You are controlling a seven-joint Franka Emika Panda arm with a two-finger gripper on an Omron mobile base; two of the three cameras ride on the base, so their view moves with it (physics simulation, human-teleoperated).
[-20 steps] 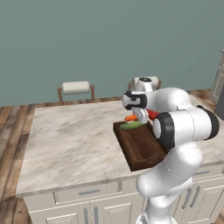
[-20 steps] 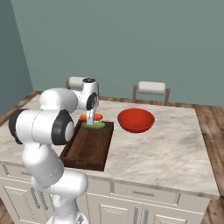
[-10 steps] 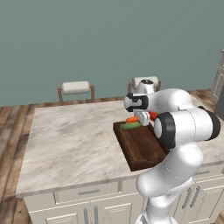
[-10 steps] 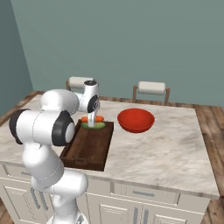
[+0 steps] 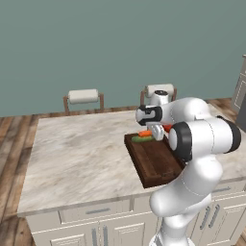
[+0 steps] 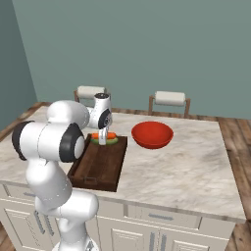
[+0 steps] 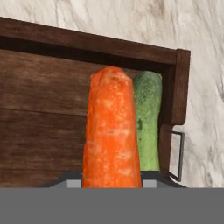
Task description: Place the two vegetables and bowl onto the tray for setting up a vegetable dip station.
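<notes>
My end effector [image 6: 103,140] pinching carrot [image 7: 112,131] over tray [image 6: 100,164] far end; cucumber [image 7: 147,122] at carrot's 3 o'clock.

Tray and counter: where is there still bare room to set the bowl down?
The tray is bare across its near and middle boards, up to the handle at the near end. Its far end is crowded: cucumber, carrot and gripper. Open marble surrounds the bowl.
</notes>
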